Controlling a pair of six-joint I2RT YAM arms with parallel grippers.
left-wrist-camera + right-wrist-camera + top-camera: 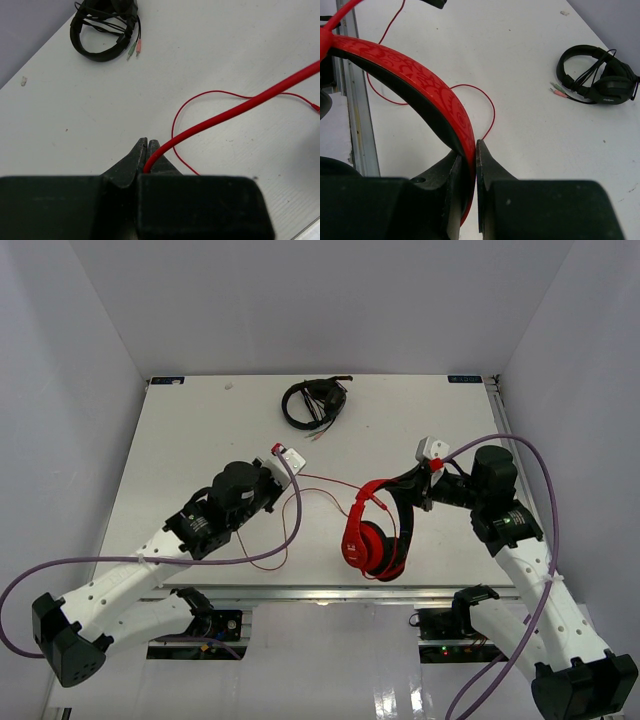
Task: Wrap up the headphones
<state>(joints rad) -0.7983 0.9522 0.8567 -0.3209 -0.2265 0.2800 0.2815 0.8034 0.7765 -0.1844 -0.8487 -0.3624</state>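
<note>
The red headphones (372, 542) are at the front right of the table, earcups low and headband up. My right gripper (408, 487) is shut on the black-lined red headband (420, 85); in the right wrist view my gripper (472, 150) has both fingers pressed against the band. The thin red cable (325, 483) runs from the headphones left to my left gripper (283, 469). In the left wrist view my left gripper (147, 150) is shut on the cable (225, 112). A slack loop (288, 535) lies on the table.
All-black headphones (315, 402) with a bundled cable lie at the back centre, also seen in the left wrist view (102, 30) and the right wrist view (597, 75). The table's metal front rail (300, 591) is close to the red earcups. White walls enclose the table.
</note>
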